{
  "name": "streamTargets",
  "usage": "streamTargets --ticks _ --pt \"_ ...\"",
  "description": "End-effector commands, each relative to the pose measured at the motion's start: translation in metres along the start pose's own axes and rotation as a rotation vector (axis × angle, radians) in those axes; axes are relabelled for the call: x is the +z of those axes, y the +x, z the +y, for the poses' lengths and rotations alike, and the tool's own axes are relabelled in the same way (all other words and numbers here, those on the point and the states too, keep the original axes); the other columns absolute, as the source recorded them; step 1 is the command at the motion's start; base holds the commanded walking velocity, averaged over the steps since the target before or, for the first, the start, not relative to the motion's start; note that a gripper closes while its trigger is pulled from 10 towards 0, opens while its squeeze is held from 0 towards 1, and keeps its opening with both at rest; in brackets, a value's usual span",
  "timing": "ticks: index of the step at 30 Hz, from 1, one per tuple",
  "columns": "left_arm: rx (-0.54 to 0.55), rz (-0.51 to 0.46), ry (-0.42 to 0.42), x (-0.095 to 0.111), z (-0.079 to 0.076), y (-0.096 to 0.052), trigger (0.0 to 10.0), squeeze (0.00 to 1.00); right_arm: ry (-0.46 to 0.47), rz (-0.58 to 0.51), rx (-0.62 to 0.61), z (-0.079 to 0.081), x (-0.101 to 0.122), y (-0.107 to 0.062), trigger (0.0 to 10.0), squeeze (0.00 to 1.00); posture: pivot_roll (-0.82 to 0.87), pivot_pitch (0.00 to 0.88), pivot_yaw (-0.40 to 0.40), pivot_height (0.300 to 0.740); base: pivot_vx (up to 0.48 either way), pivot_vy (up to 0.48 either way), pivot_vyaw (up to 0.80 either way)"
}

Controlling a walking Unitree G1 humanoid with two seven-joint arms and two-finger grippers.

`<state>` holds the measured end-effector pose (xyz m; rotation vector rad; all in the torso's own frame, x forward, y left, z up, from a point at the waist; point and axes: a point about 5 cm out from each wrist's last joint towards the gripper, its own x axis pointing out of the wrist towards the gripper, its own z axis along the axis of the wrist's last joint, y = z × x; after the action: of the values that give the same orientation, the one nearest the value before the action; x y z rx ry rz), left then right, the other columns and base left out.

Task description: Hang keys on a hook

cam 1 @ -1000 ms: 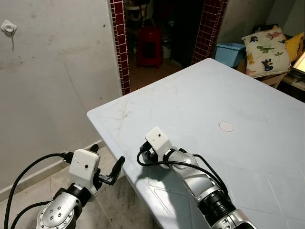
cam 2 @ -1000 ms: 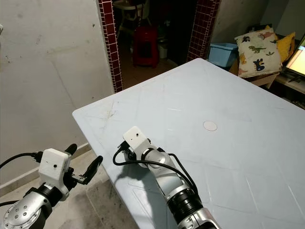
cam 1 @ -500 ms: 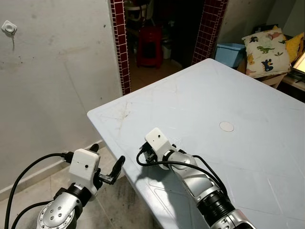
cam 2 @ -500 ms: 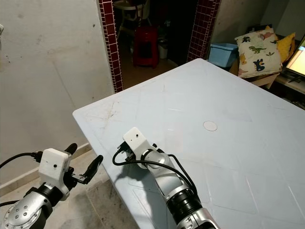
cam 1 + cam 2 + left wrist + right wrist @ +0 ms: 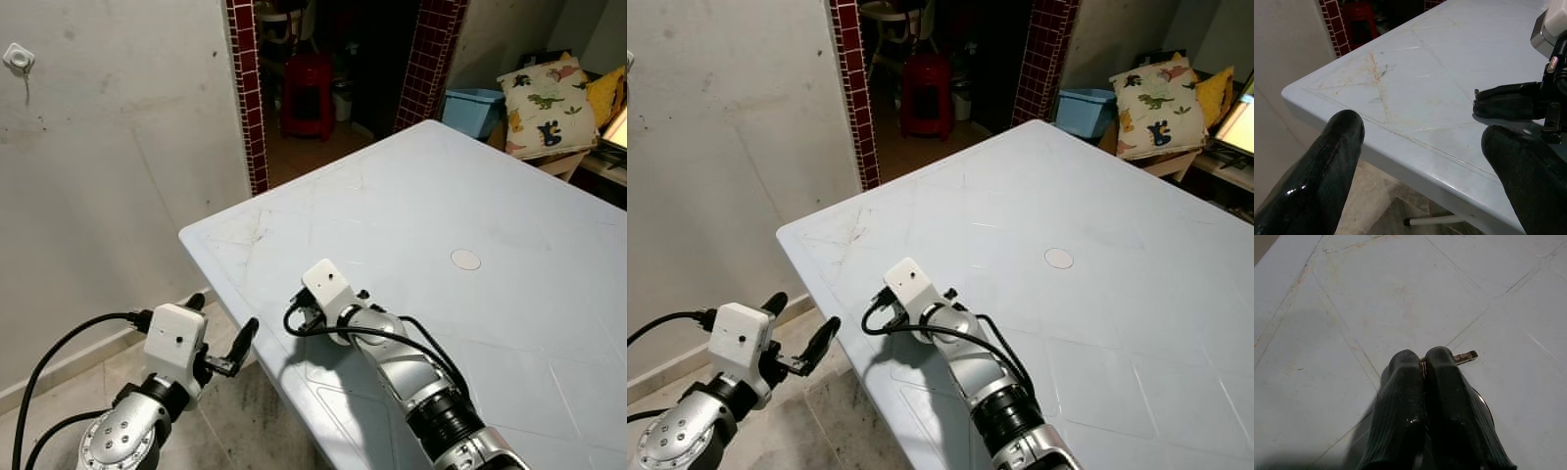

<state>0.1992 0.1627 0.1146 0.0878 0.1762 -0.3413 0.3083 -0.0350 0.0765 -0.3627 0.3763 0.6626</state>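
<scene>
I've got the keys (image 5: 1465, 356) pinched in the right gripper (image 5: 1422, 363), down at the near corner of the pale blue table (image 5: 490, 196). In the right wrist view the two black fingers (image 5: 1400, 396) are pressed together, with a thin metal edge caught between their tips and a key blade poking out to one side. A dark ring curves out from under the fingers, just above the tabletop. The fingertips sit very low over the table; I can't tell whether the keys touch the surface.

From the head camera, the right arm reaches across the table's near corner, its white wrist block (image 5: 328, 284) tilted and a black cable looping beside it.

My left gripper (image 5: 217, 338) hangs off the table's edge, over the floor, with its fingers spread wide and nothing between them. In its wrist view the table corner lies between the two fingers, scuffed with reddish and dark scratches.

Further along the table there's a small round cap (image 5: 465, 259) set in the top. Beyond the table's far corner stand a blue tub (image 5: 473, 108) and a cushion printed with dinosaurs (image 5: 547, 93). Past the table's left side is a grey wall, with a small white hook (image 5: 17, 57) fixed high up on it. Next to that wall, a doorway framed in dark red tiles shows a red stool (image 5: 306, 93) inside. I can read no writing anywhere.
</scene>
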Motion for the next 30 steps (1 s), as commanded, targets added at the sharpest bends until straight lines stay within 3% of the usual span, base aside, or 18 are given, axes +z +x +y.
streamTargets --ticks 1,10,12,13,16,17,19,30 --pt "0.000 0.002 0.015 0.000 0.001 0.001 10.0 0.00 0.018 0.041 0.001 -0.001 -0.008 0.001 0.0 0.00 0.15 0.000 0.027 0.740 0.000 0.000 0.00" --pt "0.003 -0.002 0.021 0.000 0.003 0.003 10.0 0.00 0.033 0.009 -0.015 -0.005 -0.001 0.002 0.0 0.00 0.15 0.000 0.030 0.740 0.000 0.000 0.00" --pt "0.008 -0.006 0.022 0.001 0.004 0.004 10.0 0.00 0.043 -0.045 -0.043 -0.010 0.008 0.001 0.0 0.00 0.15 0.000 0.030 0.740 0.000 0.000 0.00" --pt "0.013 -0.012 0.023 0.002 0.005 0.005 10.0 0.00 0.083 -0.143 -0.084 -0.018 0.025 -0.001 0.0 0.00 0.15 0.000 0.032 0.740 0.000 0.000 0.00" --pt "0.013 -0.013 0.024 0.002 0.005 0.005 10.0 0.00 0.108 -0.203 -0.111 -0.025 0.037 -0.003 0.0 0.00 0.15 0.000 0.033 0.740 0.000 0.000 0.00" --pt "0.010 -0.013 0.024 0.002 0.005 0.005 10.0 0.00 0.114 -0.280 -0.151 -0.035 0.053 -0.007 0.0 0.00 0.14 0.000 0.033 0.740 0.000 0.000 0.00" --pt "0.008 -0.013 0.025 0.002 0.005 0.006 10.0 0.00 0.117 -0.337 -0.181 -0.041 0.064 -0.010 0.0 0.00 0.14 0.000 0.034 0.740 0.000 0.000 0.00" --pt "0.009 -0.014 0.029 0.002 0.005 0.006 10.0 0.00 0.131 -0.376 -0.213 -0.044 0.066 -0.011 0.0 0.00 0.15 0.000 0.038 0.740 0.000 0.000 0.00"
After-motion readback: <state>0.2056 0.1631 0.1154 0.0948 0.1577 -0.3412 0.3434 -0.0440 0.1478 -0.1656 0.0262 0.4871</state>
